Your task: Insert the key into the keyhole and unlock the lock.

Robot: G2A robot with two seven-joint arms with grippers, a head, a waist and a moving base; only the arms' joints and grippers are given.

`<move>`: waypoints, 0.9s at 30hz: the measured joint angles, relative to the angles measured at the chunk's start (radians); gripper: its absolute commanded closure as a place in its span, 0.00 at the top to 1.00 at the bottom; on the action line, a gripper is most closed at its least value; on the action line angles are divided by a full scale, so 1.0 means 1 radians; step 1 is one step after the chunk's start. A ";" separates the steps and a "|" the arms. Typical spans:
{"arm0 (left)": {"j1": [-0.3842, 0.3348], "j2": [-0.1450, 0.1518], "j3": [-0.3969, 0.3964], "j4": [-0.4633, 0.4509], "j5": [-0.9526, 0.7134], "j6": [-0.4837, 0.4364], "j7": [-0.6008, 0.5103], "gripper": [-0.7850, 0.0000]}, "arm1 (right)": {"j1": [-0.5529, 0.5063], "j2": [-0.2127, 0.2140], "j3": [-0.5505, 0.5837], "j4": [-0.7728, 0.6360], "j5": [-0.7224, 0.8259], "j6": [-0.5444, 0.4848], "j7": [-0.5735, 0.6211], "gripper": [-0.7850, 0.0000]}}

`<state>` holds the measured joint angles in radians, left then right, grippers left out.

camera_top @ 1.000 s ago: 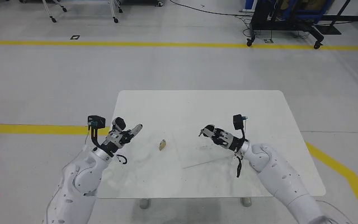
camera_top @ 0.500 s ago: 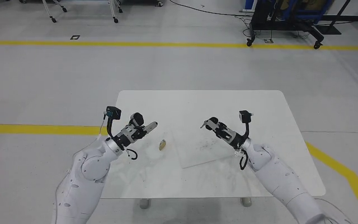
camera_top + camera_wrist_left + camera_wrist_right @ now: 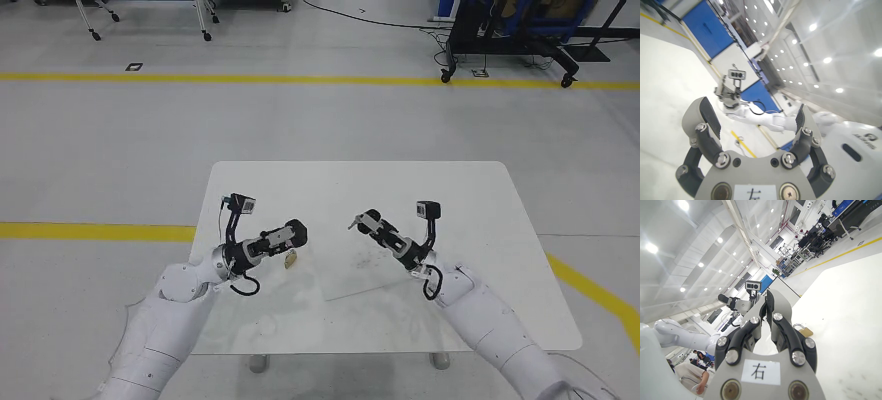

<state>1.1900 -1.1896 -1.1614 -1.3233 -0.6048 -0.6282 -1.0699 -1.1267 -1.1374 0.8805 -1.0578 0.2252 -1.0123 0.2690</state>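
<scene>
A small brass padlock (image 3: 291, 259) with a silver shackle lies on the white table (image 3: 450, 190); the right wrist view has the padlock (image 3: 804, 331) beside its gripper. My left gripper (image 3: 295, 234) hovers just behind the padlock, open and empty, its pads (image 3: 706, 111) wide apart around the gripper's middle (image 3: 752, 104). My right gripper (image 3: 360, 222) is over the table's middle, right of the padlock, with its fingers pressed together (image 3: 767, 294). A thin metal tip, seemingly the key (image 3: 352, 222), sticks out from it toward the left arm.
A thin clear sheet (image 3: 345, 275) lies flat on the table between the padlock and the right arm. The two grippers face each other, the left gripper (image 3: 724, 298) seen from the right wrist and the right gripper (image 3: 722, 88) from the left.
My left arm has swung right from the table's left edge to just above the padlock. The right gripper has risen a little. The padlock has not moved.
</scene>
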 measured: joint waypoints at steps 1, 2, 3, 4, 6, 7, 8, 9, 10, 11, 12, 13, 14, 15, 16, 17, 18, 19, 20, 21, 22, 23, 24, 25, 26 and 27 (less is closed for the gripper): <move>-0.033 -0.005 0.018 0.037 -0.057 0.006 -0.050 1.00 | 0.000 -0.002 -0.002 -0.007 0.041 0.000 0.027 0.00; -0.057 -0.009 0.032 0.065 -0.078 -0.001 -0.070 0.99 | -0.002 -0.003 -0.002 -0.014 0.076 0.000 0.049 0.00; -0.079 -0.014 0.049 0.089 -0.080 -0.014 -0.074 0.95 | -0.004 -0.003 0.000 -0.022 0.113 0.000 0.075 0.00; -0.102 -0.022 0.076 0.113 -0.054 -0.028 -0.062 0.93 | -0.008 -0.002 0.004 -0.029 0.164 0.000 0.113 0.00; -0.129 -0.035 0.117 0.141 -0.002 -0.042 -0.047 0.88 | -0.013 0.000 0.011 -0.032 0.235 0.000 0.177 0.00; -0.148 -0.042 0.138 0.162 0.036 -0.056 -0.033 0.87 | -0.015 0.001 0.015 -0.033 0.279 0.000 0.222 0.00; -0.161 -0.046 0.152 0.178 0.070 -0.068 -0.015 0.86 | -0.017 0.001 0.017 -0.032 0.311 0.000 0.257 0.00; -0.172 -0.051 0.166 0.191 0.104 -0.080 0.008 0.84 | -0.017 0.002 0.020 -0.029 0.340 0.000 0.291 0.00; -0.183 -0.058 0.184 0.204 0.146 -0.092 0.043 0.80 | -0.018 0.002 0.024 -0.024 0.376 0.000 0.332 0.00; -0.190 -0.062 0.196 0.213 0.176 -0.100 0.069 0.77 | -0.017 0.002 0.028 -0.018 0.397 0.000 0.360 0.00; -0.195 -0.067 0.208 0.219 0.202 -0.106 0.093 0.75 | -0.016 0.002 0.031 -0.011 0.412 0.000 0.384 0.00; -0.201 -0.073 0.222 0.227 0.230 -0.114 0.121 0.73 | -0.014 0.000 0.035 0.000 0.422 0.000 0.409 0.00; -0.205 -0.076 0.230 0.232 0.246 -0.118 0.140 0.72 | -0.012 -0.001 0.036 0.007 0.424 0.000 0.421 0.00; -0.209 -0.079 0.237 0.238 0.260 -0.121 0.157 0.71 | -0.011 -0.004 0.036 0.013 0.425 0.000 0.431 0.00; -0.214 -0.083 0.243 0.245 0.280 -0.124 0.180 0.72 | -0.009 -0.008 0.034 0.019 0.425 0.000 0.442 0.00; -0.218 -0.085 0.245 0.252 0.296 -0.125 0.204 0.68 | -0.008 -0.011 0.029 0.022 0.428 0.000 0.451 0.00; -0.220 -0.088 0.246 0.255 0.317 -0.125 0.231 0.65 | -0.007 -0.014 0.025 0.024 0.434 0.000 0.460 0.00; -0.222 -0.091 0.252 0.255 0.343 -0.125 0.265 0.60 | -0.005 -0.018 0.020 0.028 0.443 0.000 0.472 0.00; -0.222 -0.094 0.257 0.252 0.359 -0.124 0.286 0.57 | -0.003 -0.020 0.018 0.032 0.448 0.000 0.479 0.00; -0.222 -0.096 0.261 0.248 0.371 -0.122 0.302 0.54 | -0.001 -0.023 0.016 0.036 0.450 0.000 0.484 0.00; -0.222 -0.099 0.267 0.244 0.382 -0.119 0.318 0.50 | 0.002 -0.027 0.014 0.043 0.451 0.000 0.489 0.00; -0.222 -0.101 0.271 0.240 0.388 -0.117 0.326 0.49 | 0.005 -0.029 0.012 0.047 0.451 0.000 0.490 0.00; -0.223 -0.102 0.275 0.238 0.394 -0.116 0.331 0.48 | 0.007 -0.032 0.011 0.053 0.447 0.000 0.490 0.00; -0.224 -0.103 0.279 0.236 0.403 -0.114 0.335 0.48 | 0.011 -0.035 0.012 0.059 0.438 0.000 0.486 0.00; -0.225 -0.104 0.281 0.236 0.411 -0.112 0.338 0.48 | 0.013 -0.038 0.013 0.064 0.430 0.000 0.480 0.00; -0.225 -0.105 0.283 0.236 0.420 -0.110 0.342 0.47 | 0.014 -0.040 0.014 0.066 0.422 0.000 0.474 0.00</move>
<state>0.9648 -1.2947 -0.8785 -1.0875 -0.1851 -0.7383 -0.7283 -1.1124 -1.1777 0.8947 -0.9916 0.6470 -1.0123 0.7430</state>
